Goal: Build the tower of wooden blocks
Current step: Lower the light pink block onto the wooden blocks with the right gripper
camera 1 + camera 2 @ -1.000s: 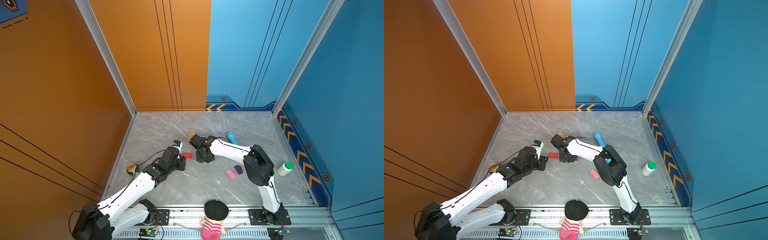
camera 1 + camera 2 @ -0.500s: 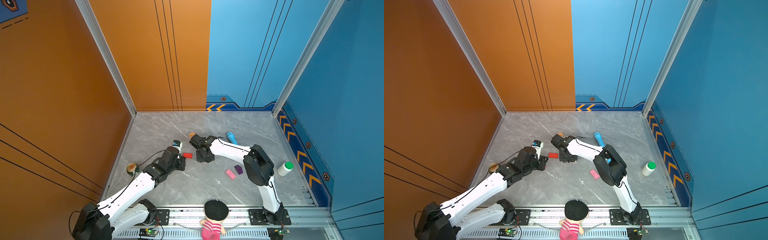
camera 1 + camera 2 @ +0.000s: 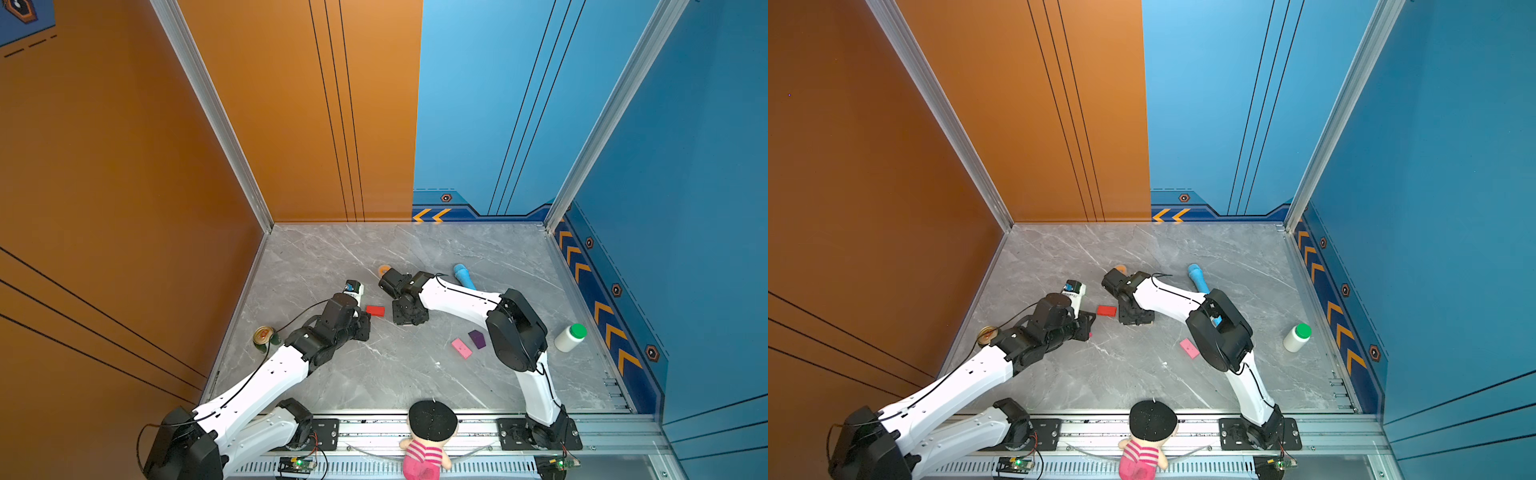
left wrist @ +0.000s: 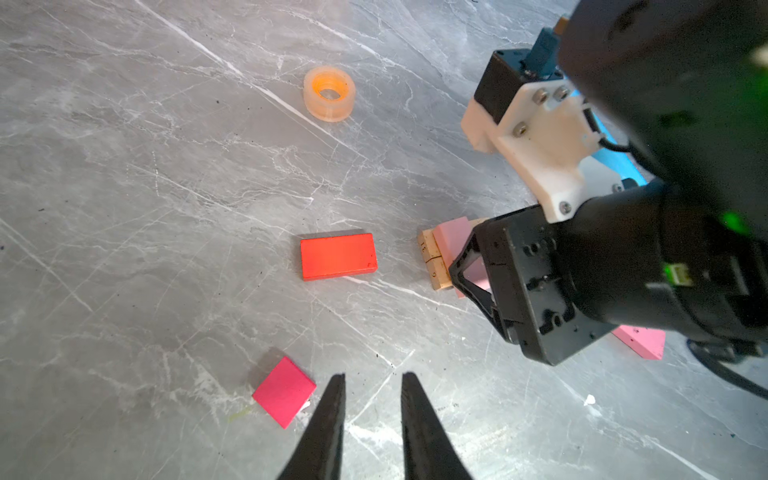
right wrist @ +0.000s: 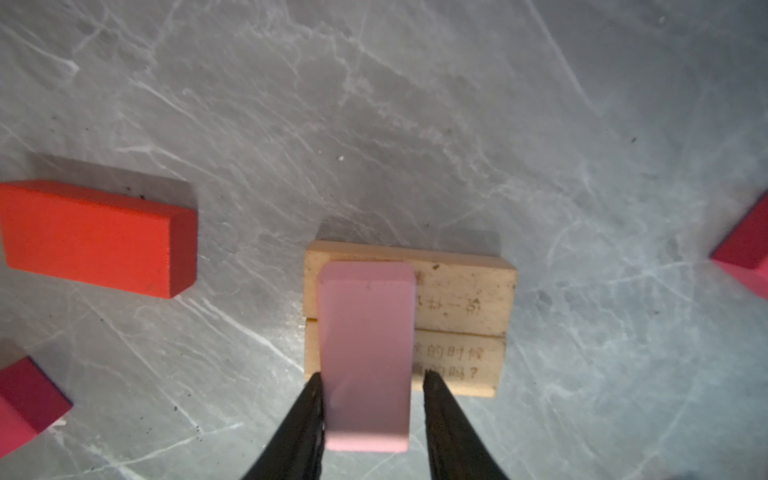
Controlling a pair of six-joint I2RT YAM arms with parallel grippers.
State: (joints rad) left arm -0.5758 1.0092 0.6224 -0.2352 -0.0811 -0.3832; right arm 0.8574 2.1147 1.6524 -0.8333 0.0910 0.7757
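My right hand hangs over the two tan slabs, which lie side by side on the bench. A pale pink brick rests across them between my fingers. One finger is against its side and the other stands just clear, so I have no grip on it. My left hand is slightly open and empty, with a magenta cube just beside it and the red brick beyond. The other pink brick and the purple house-shaped piece lie together, apart from both hands.
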